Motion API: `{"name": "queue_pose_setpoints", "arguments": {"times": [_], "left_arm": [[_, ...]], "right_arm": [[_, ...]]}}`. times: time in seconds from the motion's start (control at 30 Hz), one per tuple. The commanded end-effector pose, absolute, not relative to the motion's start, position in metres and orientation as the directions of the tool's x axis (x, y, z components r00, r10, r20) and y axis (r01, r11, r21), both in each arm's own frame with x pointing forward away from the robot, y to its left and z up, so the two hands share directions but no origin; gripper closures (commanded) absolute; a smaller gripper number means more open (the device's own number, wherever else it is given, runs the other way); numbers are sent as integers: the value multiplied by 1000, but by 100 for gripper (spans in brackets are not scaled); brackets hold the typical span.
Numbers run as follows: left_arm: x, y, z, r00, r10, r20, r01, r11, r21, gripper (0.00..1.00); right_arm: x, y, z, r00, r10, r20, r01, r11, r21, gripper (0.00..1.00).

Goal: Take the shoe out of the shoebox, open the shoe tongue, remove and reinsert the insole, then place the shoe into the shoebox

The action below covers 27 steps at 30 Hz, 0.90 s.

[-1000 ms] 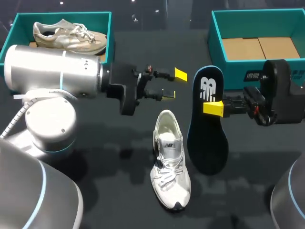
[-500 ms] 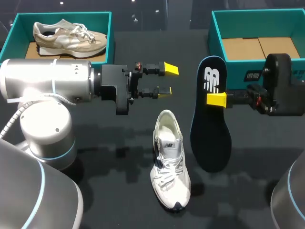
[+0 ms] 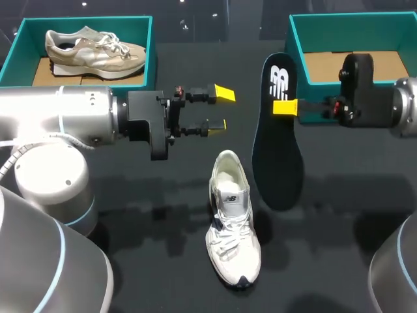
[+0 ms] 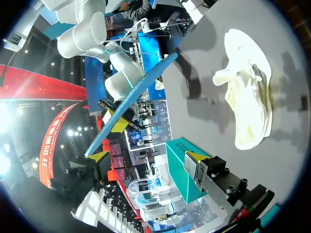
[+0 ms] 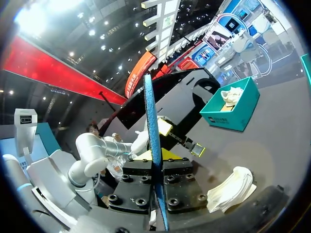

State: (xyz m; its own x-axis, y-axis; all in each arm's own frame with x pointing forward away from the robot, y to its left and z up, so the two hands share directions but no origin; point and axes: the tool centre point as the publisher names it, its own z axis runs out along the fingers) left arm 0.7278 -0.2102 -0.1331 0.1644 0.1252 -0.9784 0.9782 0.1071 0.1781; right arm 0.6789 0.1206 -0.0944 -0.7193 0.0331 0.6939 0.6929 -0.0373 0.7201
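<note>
**Insole out and in the right pincer; reinsertion is the risky part**

Head view: R pincer [image 3: 285, 107] is clamped on the dark insole [image 3: 278, 163], gripping it near the heel end, right of centre in the frame. The rest of the insole hangs long towards the white shoe [image 3: 233, 222], toe end up in the air, well clear of the shoe. R wrist view shows the insole [image 5: 151, 145] edge-on, squeezed between the two finger blocks.

L pincer [image 3: 220, 109] sits left of centre, fingers apart, nothing between them, well apart from the shoe. The shoe lies on the desk [image 3: 163, 274] at lower centre, sole down, opening towards the top of the frame, laces done up; nothing holds it. L wrist view has the shoe [image 4: 248, 109] ahead of that pincer and the insole [image 4: 131, 104] slanting in the air beyond.

A teal shoebox [image 3: 85, 19] at upper left holds a beige shoe [image 3: 94, 47]; a second teal box [image 3: 294, 49] at upper right has only card in it.

Risks, as I judge them:
- Grip is at one end, so the free length may swing or flex and the toe could miss the opening.
- The shoe is loose; a push from the insole would prob. slide or tip it unless the L pincer steadies it first.
- Tongue and laces look snug, so the insole may jam or fold partway in.
- A thin edge grip could slip under push force.
</note>
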Motion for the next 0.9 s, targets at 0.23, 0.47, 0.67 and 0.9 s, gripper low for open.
{"name": "queue_pose_setpoints", "arguments": {"times": [0.23,0.47,0.67,0.9], "left_arm": [[727,-210,-133,166,126,-978,978,107,180,0],[727,-210,-133,166,126,-978,978,107,180,0],[727,-210,-133,166,126,-978,978,107,180,0],[732,-223,-139,155,119,-981,982,86,166,0]], "right_arm": [[732,123,-120,-550,30,835,832,-73,550,100],[746,123,-125,-474,67,878,878,-41,477,100],[746,123,-125,-474,67,878,878,-41,477,100],[751,134,-130,-342,62,937,939,1,343,100]]}}
